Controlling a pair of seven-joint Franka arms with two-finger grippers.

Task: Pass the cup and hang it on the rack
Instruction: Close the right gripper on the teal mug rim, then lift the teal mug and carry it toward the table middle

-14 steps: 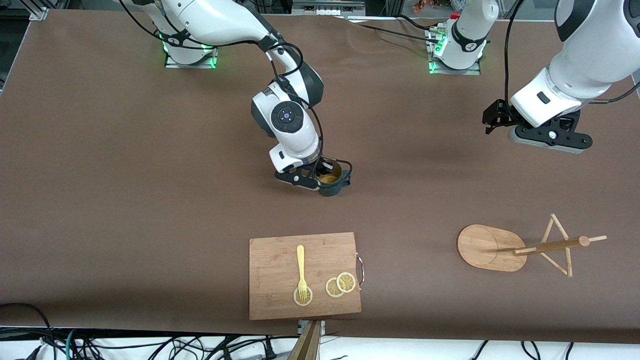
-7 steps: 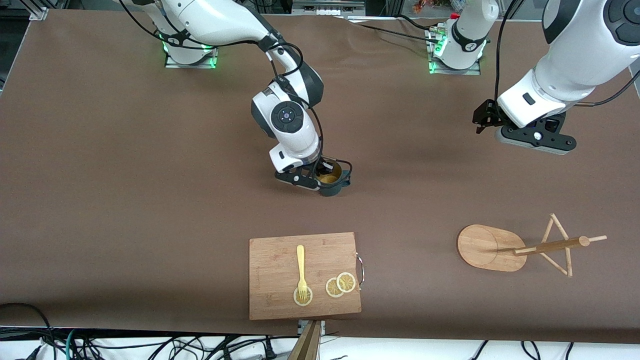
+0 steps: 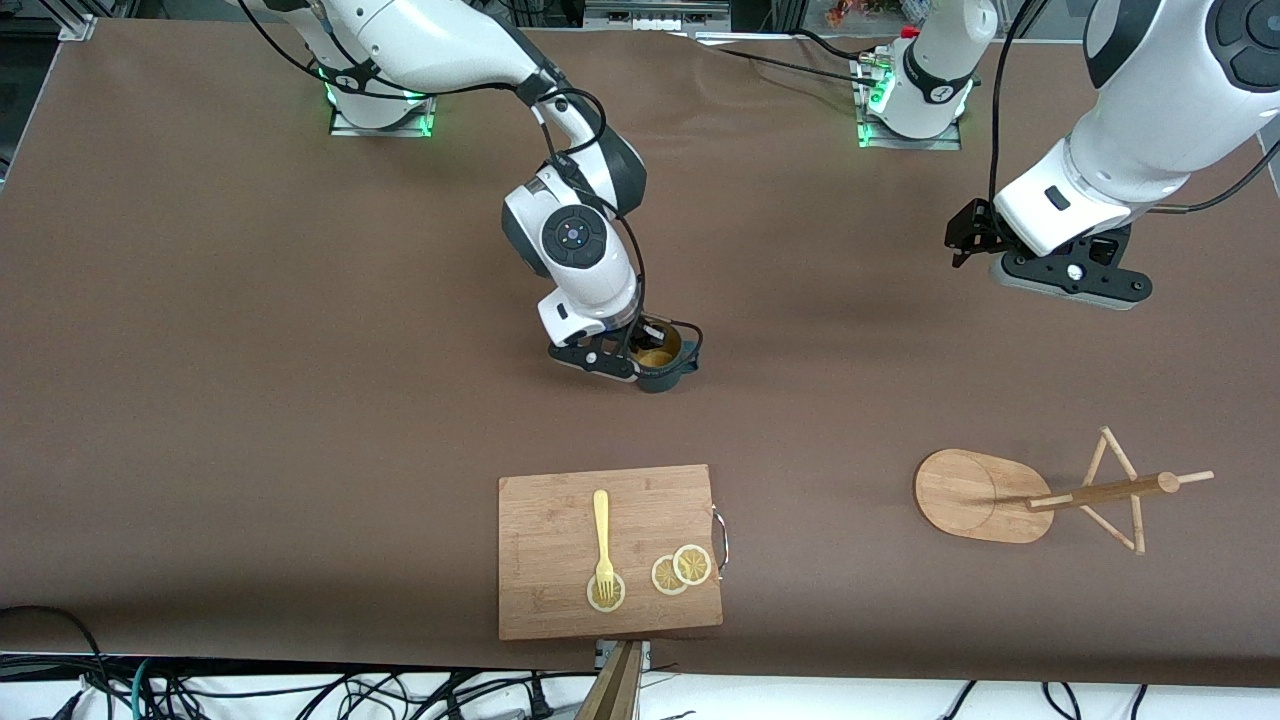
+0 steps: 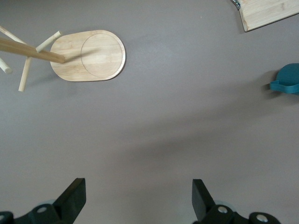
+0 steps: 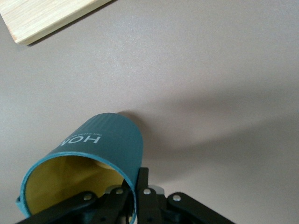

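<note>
Now | right gripper (image 3: pixel 650 362) fingers pinch cup (image 3: pixel 664 366) rim wall.

Front cam: right gripper (image 3: pixel 640 362) fingertips are buried behind the cup (image 3: pixel 665 365) rim + wrist, so can't see the actual contact. Cup's lower wall is hidden by the gripper body too.

Right wrist cam: cup (image 5: pixel 88 163) is cut off at the frame edge, handle mostly out of shot. Printed text on the wall reads "HON", smaller line under it too tiny to read. Cutting board (image 5: pixel 46 16) is only a corner.

Left wrist cam: only the two fingertips (image 4: pixel 72 198) poke into frame, rest of the left gripper (image 4: pixel 138 200) cropped. Rack (image 4: pixel 88 56) post and pegs run off the edge. Cup (image 4: pixel 287 80) is half cut off.

Front cam: left gripper (image 3: pixel 1065 275) fingers hidden under its own body.
</note>
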